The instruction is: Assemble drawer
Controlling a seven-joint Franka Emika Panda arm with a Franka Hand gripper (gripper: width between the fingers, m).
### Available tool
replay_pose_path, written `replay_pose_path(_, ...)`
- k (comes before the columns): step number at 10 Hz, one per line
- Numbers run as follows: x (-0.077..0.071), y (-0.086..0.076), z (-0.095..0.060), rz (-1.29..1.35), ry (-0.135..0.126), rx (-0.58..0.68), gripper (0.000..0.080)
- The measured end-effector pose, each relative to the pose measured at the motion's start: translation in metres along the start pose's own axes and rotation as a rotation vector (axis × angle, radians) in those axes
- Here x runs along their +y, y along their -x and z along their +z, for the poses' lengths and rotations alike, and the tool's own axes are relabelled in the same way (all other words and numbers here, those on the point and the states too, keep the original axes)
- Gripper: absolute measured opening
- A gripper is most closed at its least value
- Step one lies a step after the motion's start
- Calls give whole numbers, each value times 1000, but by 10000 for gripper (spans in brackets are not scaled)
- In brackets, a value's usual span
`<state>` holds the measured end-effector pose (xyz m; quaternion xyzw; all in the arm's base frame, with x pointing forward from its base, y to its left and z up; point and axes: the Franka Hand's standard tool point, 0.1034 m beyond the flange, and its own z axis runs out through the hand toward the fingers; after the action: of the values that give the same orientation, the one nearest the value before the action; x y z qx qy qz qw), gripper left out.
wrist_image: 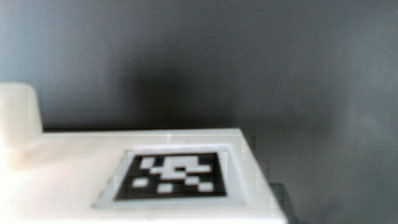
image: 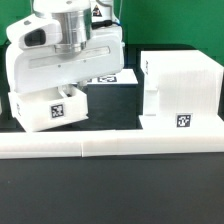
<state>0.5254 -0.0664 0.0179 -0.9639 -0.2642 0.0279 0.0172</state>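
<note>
Nearest the exterior camera, a long low white border bar runs across the dark table from edge to edge. Just behind it, toward the exterior view's left, sits a small white tray of the drawer, with a black-and-white square tag on the face turned to the camera. The white arm reaches down directly over this tray, and its bulk hides the tray's upper part. The gripper is at the arm's lower end, right at the tray's top. Its jaws are nearly closed, but whether they are gripping the tray cannot be told. Toward the exterior view's right, well apart from the tray, stands the tall boxy casing, upright just behind the bar, with its own tag low on the near face. Between tray and casing, farther back, the marker board lies flat on the table. The wrist view is blurred. It shows a flat white drawer surface close up, carrying a tag, with the dark table beyond. A rounded white upright rises at one end, and what it is cannot be told.
</note>
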Motion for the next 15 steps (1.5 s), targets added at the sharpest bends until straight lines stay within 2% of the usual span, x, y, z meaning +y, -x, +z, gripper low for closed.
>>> replay_pose_path(2,-9,-7,0,-160,6,-8,42)
replay_pose_path(7,-5,-6,1,-447,20,-12,42)
replay_pose_path(8,-7,-9,1,-581,56,-13,42)
replay_pose_path(11,-13,-16,1,-863,86,-56,42)
replay_pose_path(13,-10,-13,1,-982,87,-70,42)
replay_pose_path(15,-10,-13,2,-978,86,-70,42)
